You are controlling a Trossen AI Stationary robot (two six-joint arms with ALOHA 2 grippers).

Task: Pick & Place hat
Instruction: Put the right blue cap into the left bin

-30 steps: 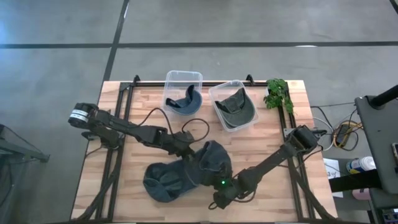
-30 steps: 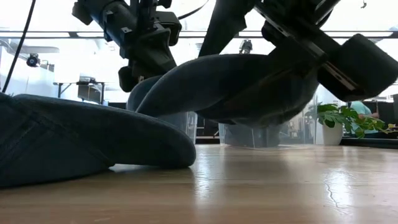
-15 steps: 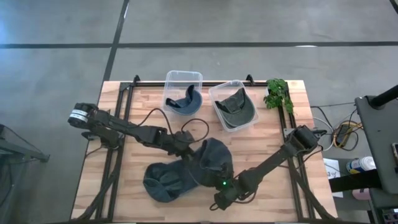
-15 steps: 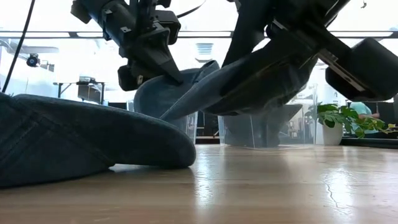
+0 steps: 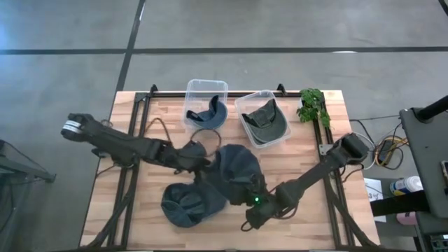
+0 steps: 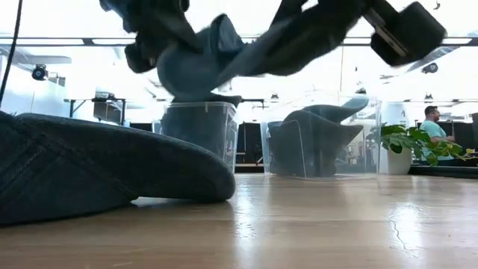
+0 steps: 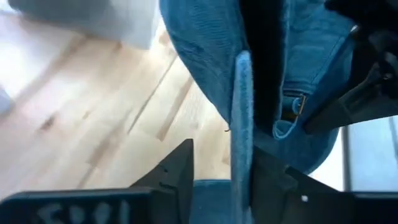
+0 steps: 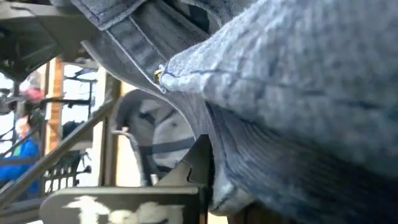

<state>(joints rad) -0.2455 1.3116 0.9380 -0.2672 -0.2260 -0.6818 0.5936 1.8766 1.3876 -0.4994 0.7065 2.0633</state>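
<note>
A dark blue hat (image 5: 234, 171) hangs in the air between my two grippers, clear of the wooden table (image 5: 301, 154). My right gripper (image 5: 256, 199) is shut on its near side. My left gripper (image 5: 201, 162) is at the hat's left side. Its fingers stand apart, with an edge of the hat (image 7: 241, 118) upright between them. A second dark blue hat (image 5: 183, 204) lies flat on the table at the near left, below the lifted one. My left gripper is open. The hat's edge (image 7: 242, 155) stands next to one finger (image 7: 268, 180), with a gap to the other finger (image 7: 180, 171); whether it touches, I cannot tell. My right gripper pinches the hat's cloth at its near side (image 8: 214, 134), slanting down from the table's near right. The cloth drapes over the fingers (image 8: 200, 163) and hides the place of contact. The hat is lifted clear of the table.
Two clear bins stand at the far edge. The left bin (image 5: 206, 85) holds a blue hat and the right bin (image 5: 246, 101) a green one. A small plant (image 5: 312, 105) stands at the far right. A person (image 6: 432, 119) sits in the room beyond.
Both grippers have risen, and the hat has gone up with them from just above the table to well clear of it. The hat on the table has stayed where it was.
</note>
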